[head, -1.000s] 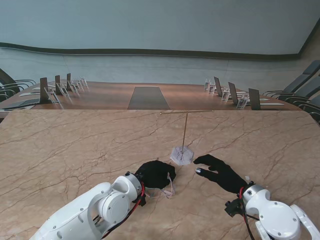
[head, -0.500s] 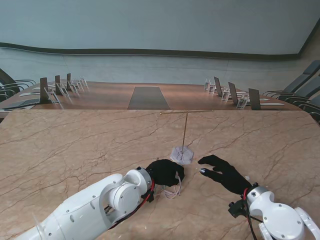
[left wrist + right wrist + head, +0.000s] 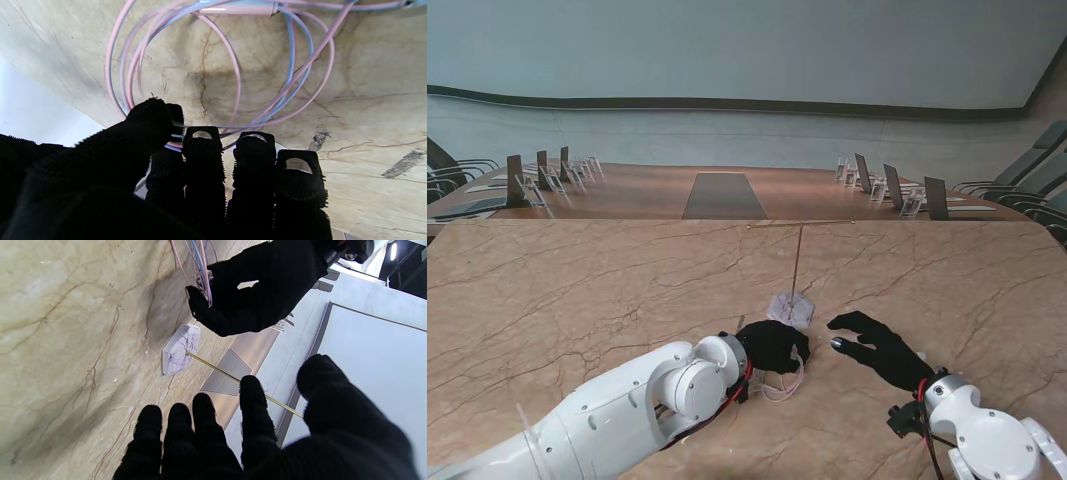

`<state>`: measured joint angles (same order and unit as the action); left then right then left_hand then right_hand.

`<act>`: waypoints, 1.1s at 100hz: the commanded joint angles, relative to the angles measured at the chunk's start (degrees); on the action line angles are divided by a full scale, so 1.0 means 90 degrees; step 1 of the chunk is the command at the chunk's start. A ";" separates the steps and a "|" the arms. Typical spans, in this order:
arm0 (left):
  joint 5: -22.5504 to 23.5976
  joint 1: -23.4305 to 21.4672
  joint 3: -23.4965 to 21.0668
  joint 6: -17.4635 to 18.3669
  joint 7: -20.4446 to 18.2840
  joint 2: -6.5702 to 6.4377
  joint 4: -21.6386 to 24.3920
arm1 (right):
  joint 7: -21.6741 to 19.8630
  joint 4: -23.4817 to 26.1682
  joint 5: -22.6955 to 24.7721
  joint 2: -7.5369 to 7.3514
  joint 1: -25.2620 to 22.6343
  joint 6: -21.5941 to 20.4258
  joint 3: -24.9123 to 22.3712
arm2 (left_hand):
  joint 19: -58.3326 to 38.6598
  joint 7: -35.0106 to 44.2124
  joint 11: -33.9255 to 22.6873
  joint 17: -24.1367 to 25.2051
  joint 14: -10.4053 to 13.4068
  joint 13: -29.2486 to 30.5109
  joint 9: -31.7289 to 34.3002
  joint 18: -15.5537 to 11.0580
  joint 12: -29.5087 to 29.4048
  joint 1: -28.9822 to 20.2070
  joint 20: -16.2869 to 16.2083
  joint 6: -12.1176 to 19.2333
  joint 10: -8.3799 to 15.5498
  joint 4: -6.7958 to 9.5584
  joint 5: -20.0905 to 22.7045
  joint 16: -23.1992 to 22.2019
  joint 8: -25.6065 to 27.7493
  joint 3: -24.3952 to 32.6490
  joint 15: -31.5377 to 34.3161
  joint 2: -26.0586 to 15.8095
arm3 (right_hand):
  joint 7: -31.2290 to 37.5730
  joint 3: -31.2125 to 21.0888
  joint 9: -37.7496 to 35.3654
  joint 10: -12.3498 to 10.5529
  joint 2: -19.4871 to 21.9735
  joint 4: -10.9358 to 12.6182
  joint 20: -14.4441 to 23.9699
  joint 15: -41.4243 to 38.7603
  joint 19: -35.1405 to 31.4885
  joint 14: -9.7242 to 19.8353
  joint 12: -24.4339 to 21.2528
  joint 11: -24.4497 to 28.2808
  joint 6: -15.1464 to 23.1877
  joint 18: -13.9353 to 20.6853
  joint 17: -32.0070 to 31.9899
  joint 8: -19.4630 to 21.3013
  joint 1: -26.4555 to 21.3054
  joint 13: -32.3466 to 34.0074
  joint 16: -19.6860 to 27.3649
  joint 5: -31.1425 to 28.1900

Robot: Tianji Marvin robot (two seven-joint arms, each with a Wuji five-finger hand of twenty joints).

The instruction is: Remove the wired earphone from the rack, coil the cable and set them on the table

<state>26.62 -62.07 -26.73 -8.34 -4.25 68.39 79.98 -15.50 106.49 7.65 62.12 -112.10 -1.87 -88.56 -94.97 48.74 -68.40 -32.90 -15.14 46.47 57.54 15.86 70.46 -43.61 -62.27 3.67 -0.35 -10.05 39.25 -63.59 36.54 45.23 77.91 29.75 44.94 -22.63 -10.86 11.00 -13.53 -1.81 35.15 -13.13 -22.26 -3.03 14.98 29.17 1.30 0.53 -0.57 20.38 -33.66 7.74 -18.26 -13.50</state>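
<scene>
Fingers (image 3: pixel 200 146) of the black-gloved left hand (image 3: pixel 772 345) are pinched shut on a bundle of loops of the thin pink-and-blue wired earphone cable (image 3: pixel 233 83), which hangs in loose coils just over the beige marble bench (image 3: pixel 577 300), beside the white hexagonal rack base (image 3: pixel 790 310). The right hand (image 3: pixel 877 350) is spread, holding nothing. Cable looks light, floppy and springy (coils will likely pop apart if released), so I'd grip where the loops cross.

Two black-gloved hands — left hand (image 3: pixel 772 345), right hand (image 3: pixel 879 349) — one rack (image 3: pixel 792 308), one coiled earphone cable (image 3: pixel 213 70).
</scene>
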 commanded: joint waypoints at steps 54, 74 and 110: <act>0.0308 0.0074 -0.0020 -0.0015 -0.0316 -0.0131 0.0108 | 0.0030 0.0065 0.0041 0.0027 -0.0088 0.0003 -0.0024 | 0.0399 -0.1946 0.0622 0.0591 -0.0105 -0.0507 -0.0624 -0.0138 -0.0193 0.0735 -0.0254 -0.0677 -0.0111 0.0731 -0.0909 -0.0198 -0.0993 -0.0573 -0.0452 -0.0579 | 0.0015 0.0123 0.0125 -0.0155 0.0376 0.0145 0.0206 0.0208 0.0237 0.0314 -0.0081 -0.0161 0.0123 0.0368 -0.0072 -0.0036 0.0145 -0.0182 0.0042 0.0247; 0.0334 0.0149 0.0035 0.0001 -0.0477 -0.0178 0.0158 | 0.0050 0.0081 0.0039 0.0032 -0.0104 0.0040 -0.0002 | 0.0619 -0.2057 0.0924 0.0871 -0.0052 -0.0732 -0.0868 -0.0214 -0.0278 0.0618 -0.0330 -0.0060 -0.0182 0.0756 -0.1462 -0.0265 -0.1198 -0.0380 -0.0635 -0.0381 | 0.0030 0.0119 0.0116 -0.0149 0.0372 0.0147 0.0219 0.0233 0.0261 0.0310 -0.0094 -0.0198 0.0118 0.0377 -0.0076 -0.0034 0.0136 -0.0180 0.0047 0.0251; 0.0446 0.0104 -0.0107 -0.0037 -0.0691 -0.0309 0.0385 | 0.0103 0.0078 0.0081 0.0039 -0.0121 -0.0010 -0.0009 | 0.1080 -0.2179 0.1642 0.1416 -0.0130 -0.1180 -0.1336 -0.0236 -0.0610 0.0808 -0.0452 0.0554 -0.0424 0.0749 -0.2387 -0.0343 -0.1675 -0.1314 -0.1076 -0.0851 | 0.0031 0.0115 0.0111 -0.0158 0.0374 0.0147 0.0240 0.0238 0.0285 0.0322 -0.0089 -0.0204 0.0108 0.0394 -0.0067 -0.0041 0.0129 -0.0175 0.0041 0.0247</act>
<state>30.43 -60.79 -27.53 -8.60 -10.17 65.97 82.46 -14.67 106.94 8.29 62.22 -112.94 -1.74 -88.81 -85.47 30.14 -54.40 -20.93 -15.15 37.04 46.49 14.59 65.51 -38.52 -64.48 6.62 -3.49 -5.41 19.84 -65.68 22.23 35.26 68.39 23.89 44.94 -22.61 -10.86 10.89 -13.52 -1.81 35.88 -12.29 -21.51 -2.73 14.87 28.30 1.30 0.60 -0.60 20.38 -33.66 7.74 -18.26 -12.87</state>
